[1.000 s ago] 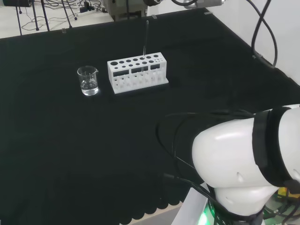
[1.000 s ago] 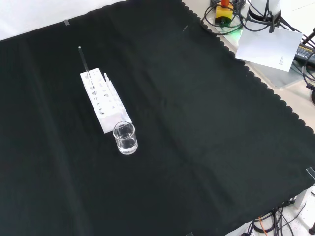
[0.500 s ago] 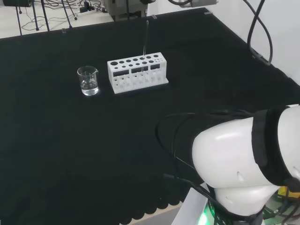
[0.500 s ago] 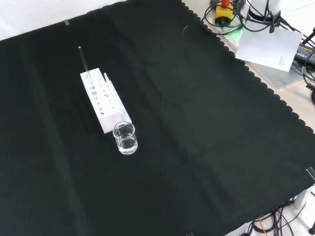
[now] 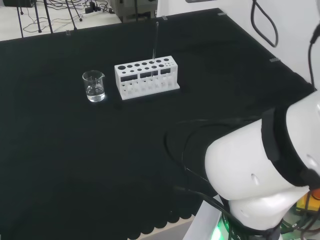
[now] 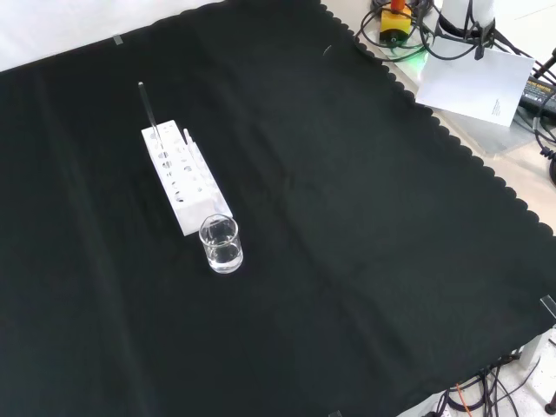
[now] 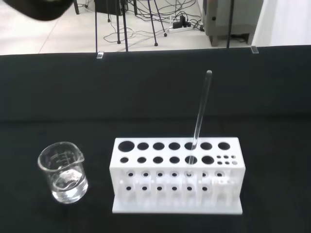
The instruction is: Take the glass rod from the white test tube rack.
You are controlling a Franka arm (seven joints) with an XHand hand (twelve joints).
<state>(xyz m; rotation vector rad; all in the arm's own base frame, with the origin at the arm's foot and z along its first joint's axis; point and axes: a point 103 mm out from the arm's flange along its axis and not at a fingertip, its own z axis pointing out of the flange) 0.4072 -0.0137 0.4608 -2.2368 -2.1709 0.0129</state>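
Note:
The white test tube rack [image 5: 146,77] stands on the black cloth, far from the arm's base. A thin glass rod [image 5: 154,42] stands nearly upright in one of its holes, toward the rack's right end in the head view. In the front view the rod [image 6: 148,109] rises from the far end of the rack [image 6: 184,176]. The wrist view faces the rack [image 7: 177,177] from a distance, with the rod [image 7: 200,111] leaning slightly. Nothing touches the rod. A dark blurred shape [image 7: 43,7] lies close to the wrist camera; I cannot tell what it is.
A small glass beaker [image 5: 94,86] with a little clear liquid stands just left of the rack in the head view, and at the rack's near end in the front view [image 6: 221,244]. The arm's big white link [image 5: 260,175] fills the lower right of the head view.
The arm's white link and the cables at the head view's right have shifted. Rack, rod and beaker stand where they were.

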